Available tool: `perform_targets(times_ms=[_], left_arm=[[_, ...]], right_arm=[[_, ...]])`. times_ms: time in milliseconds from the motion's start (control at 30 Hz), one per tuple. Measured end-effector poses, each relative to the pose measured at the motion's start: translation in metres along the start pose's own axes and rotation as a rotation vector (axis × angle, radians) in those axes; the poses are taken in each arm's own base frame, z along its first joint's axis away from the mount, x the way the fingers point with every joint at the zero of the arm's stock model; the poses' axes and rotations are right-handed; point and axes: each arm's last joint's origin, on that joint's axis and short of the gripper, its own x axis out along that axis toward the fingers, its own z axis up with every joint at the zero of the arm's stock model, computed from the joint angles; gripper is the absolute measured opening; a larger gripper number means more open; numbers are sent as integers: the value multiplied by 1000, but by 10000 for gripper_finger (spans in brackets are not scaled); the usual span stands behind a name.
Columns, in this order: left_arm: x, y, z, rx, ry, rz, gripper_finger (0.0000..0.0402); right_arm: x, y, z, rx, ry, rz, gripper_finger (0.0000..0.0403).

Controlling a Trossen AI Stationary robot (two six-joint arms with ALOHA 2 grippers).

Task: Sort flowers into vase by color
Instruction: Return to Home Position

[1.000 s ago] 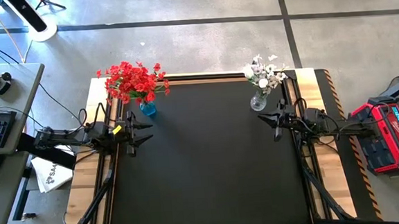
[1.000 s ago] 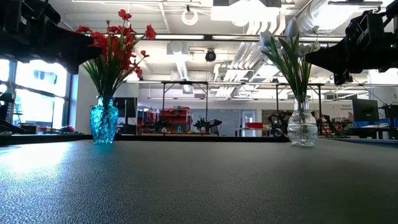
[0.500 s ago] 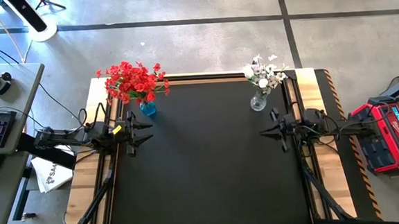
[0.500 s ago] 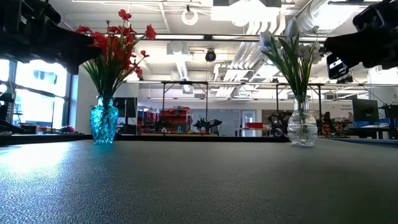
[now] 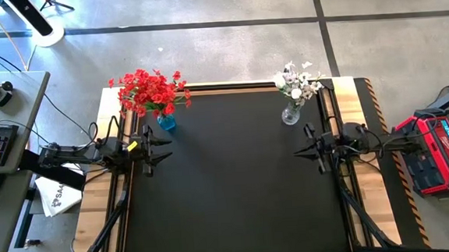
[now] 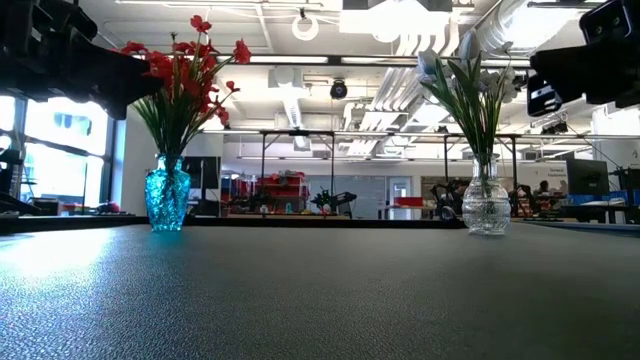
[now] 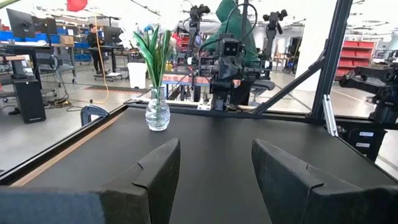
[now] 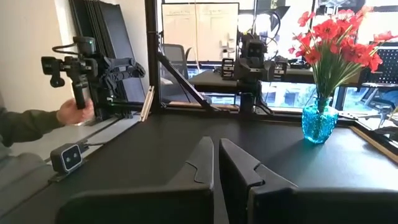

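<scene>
Now, right end effector (image 8: 216, 146): clenched on nothing, fingers almost touching. I see it by the table's (image 5: 236, 188) right edge, apart from the transparent vase (image 5: 290, 116).
Just changed: a second ago it sat closer to that vase. It has since drawn back toward the near side, and it shows higher in the low view.
Left end effector (image 7: 214, 142): released, fingers wide apart and empty, parked near the blue vase (image 5: 166, 122), just where it was a second ago.
Red flowers (image 5: 150, 90): standing together in the blue vase at the table's far-left corner.
White flowers (image 5: 298, 81): standing in the transparent vase at the far-right corner.
Loose stems: I find none lying on the table in any view.
Meaning for the task: I judge the sorting finished. The retreat reads as the right arm going home, with nothing left for me to pick up.
Risk: slight. The right arm is already apart from the vase, so a knock looks unlikely.
</scene>
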Motion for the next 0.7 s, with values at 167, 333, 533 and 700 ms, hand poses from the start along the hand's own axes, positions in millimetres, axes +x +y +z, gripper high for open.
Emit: perform_targets(times_ms=[167, 333, 533, 700], left_arm=[[0, 0, 0, 0, 0, 0, 186], [0, 0, 0, 1, 0, 0, 186], [0, 0, 0, 35, 0, -5, 186], [1, -1, -2, 40, 19, -30, 186]], right_arm=[[0, -2, -2, 2, 19, -61, 0], [0, -3, -2, 80, 21, -110, 0], [0, -3, -3, 50, 26, -110, 0], [0, -3, -3, 58, 26, -110, 0]])
